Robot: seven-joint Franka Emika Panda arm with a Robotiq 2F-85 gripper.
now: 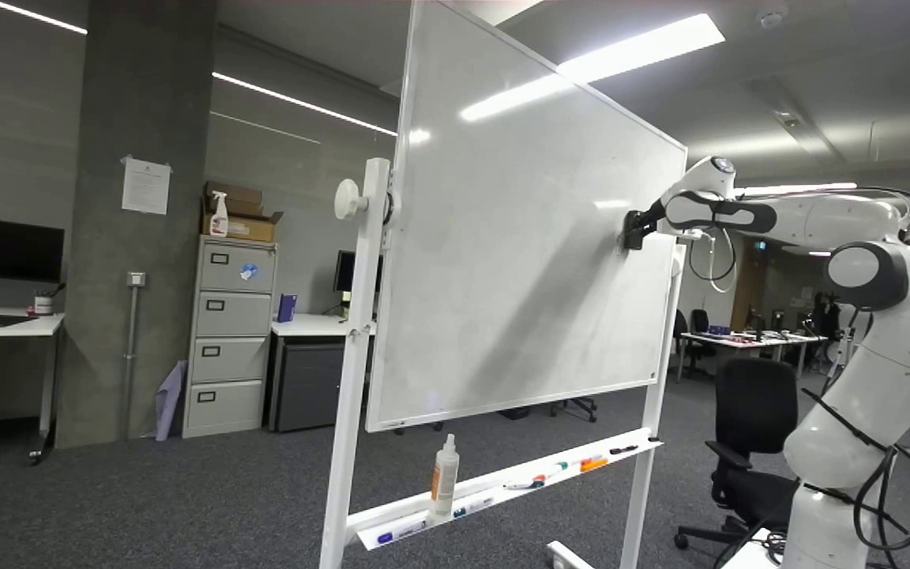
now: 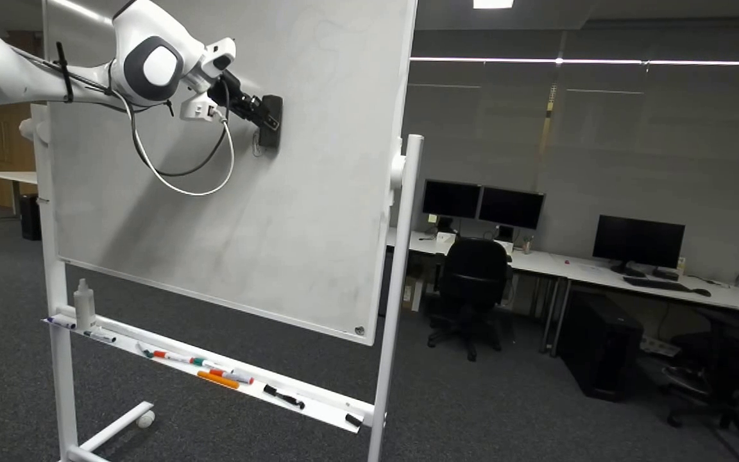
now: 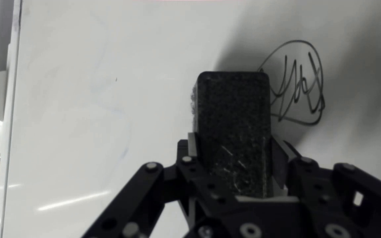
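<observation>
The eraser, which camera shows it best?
The wrist view: the eraser looks biggest there, gripped in the pincer, and you can see pale marks on it. Both exterior views show it only as a small dark block at the board, too small to make out those marks.

No text is legible. The wrist view shows a dark handwritten mark, ringed by a drawn outline, on the whiteboard; its characters cannot be determined. The pillar carries a paper notice; print too small to read. Labels on the spray bottle and the tray bottle are likewise unreadable.
</observation>
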